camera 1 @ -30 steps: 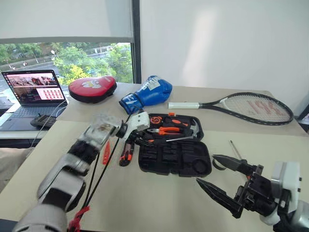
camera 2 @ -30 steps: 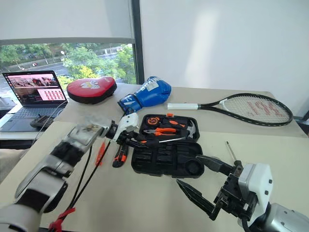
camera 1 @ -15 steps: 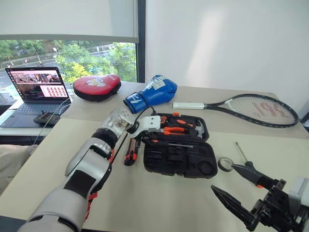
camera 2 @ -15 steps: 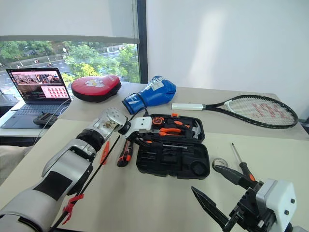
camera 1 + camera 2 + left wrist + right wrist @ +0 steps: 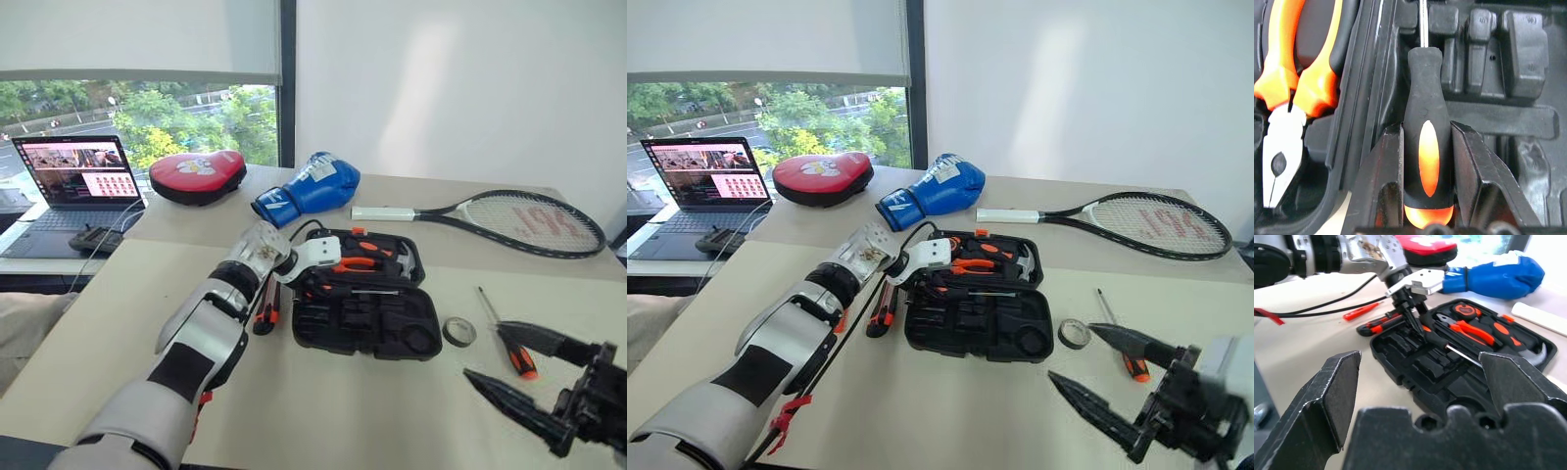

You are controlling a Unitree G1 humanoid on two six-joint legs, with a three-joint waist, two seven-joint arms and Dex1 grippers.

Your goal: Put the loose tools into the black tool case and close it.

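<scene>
Left gripper (image 5: 1427, 161) clamps screwdriver (image 5: 1426, 127) over case (image 5: 367, 318).

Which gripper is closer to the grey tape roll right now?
Right. The right gripper hangs open just in front of the tape roll; the left gripper is across the tool case, holding a screwdriver.
</scene>
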